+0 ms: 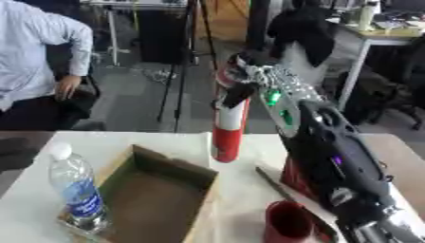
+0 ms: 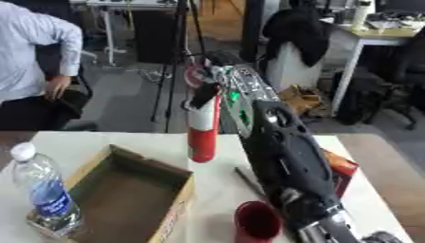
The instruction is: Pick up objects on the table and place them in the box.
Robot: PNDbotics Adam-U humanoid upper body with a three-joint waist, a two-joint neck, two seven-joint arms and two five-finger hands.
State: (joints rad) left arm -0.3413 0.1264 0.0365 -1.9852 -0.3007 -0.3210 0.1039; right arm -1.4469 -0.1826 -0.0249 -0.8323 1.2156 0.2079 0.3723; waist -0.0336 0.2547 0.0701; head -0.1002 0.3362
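My right arm rises from the lower right. Its hand [image 1: 259, 78] is shut on the top of a tall red and white tube [image 1: 230, 133], which stands upright. The tube's lower end is just past the far right corner of the open cardboard box [image 1: 179, 167]; I cannot tell whether it touches the table. A clear water bottle [image 1: 76, 190] with a blue label stands upright at the box's near left corner, inside or beside it, I cannot tell which. A red cup [image 1: 288, 222] sits on the table to the right of the box. My left hand just shows at the left edge of the left eye's view.
A red boxy thing [image 2: 340, 168] lies partly hidden behind my right arm. A thin dark stick [image 1: 274, 182] lies between the box and the arm. The table's far edge runs just behind the tube. A seated person is beyond the far left corner.
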